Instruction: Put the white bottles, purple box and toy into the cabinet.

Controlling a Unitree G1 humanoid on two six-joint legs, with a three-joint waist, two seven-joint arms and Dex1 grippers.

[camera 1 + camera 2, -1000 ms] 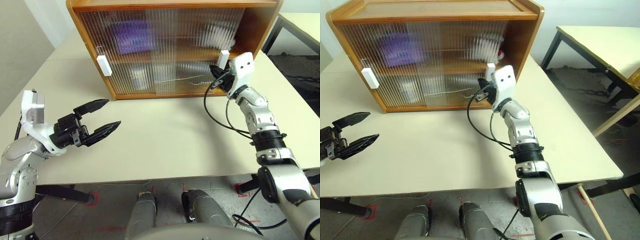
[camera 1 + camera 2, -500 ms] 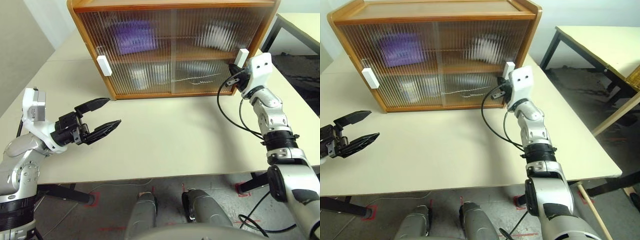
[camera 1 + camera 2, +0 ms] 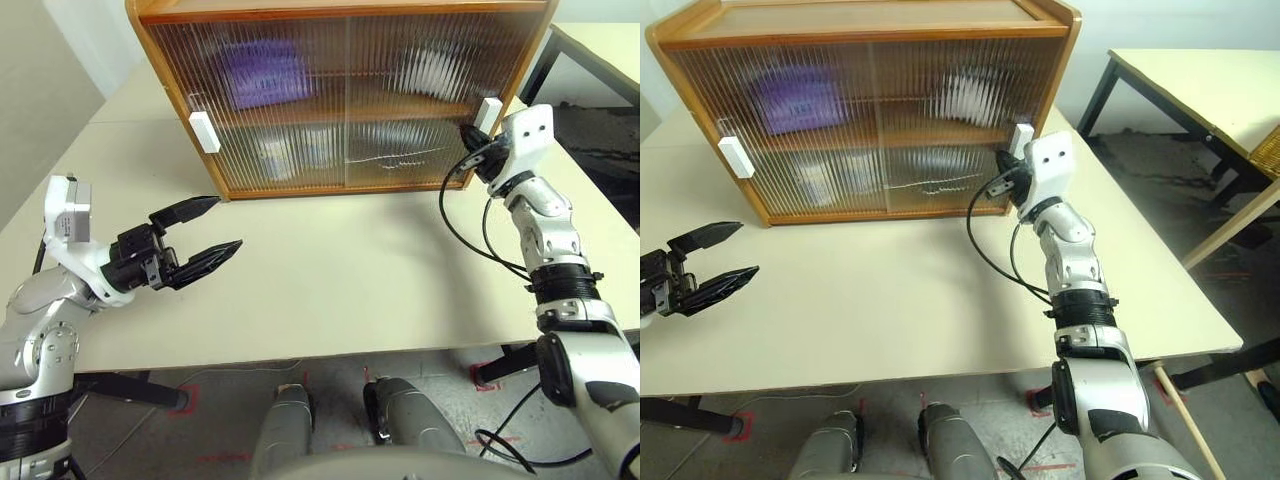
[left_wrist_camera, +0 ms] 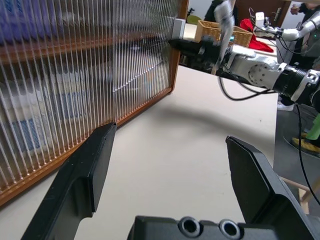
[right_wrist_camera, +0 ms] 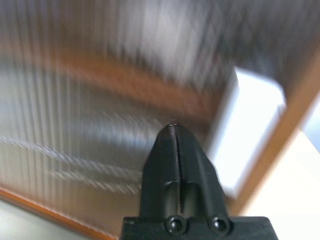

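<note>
At lower left of the frame my left gripper [image 3: 205, 230] hung over the bare table [image 3: 330, 290], fingers spread wide, holding nothing. Up top stood the cabinet [image 3: 340, 95], both doors drawn across; behind the ribbing the purple box [image 3: 262, 72] blurred at upper left. At right my right gripper [image 5: 172, 137], fingers pressed together, sat beside the white handle [image 3: 487, 112].
</note>
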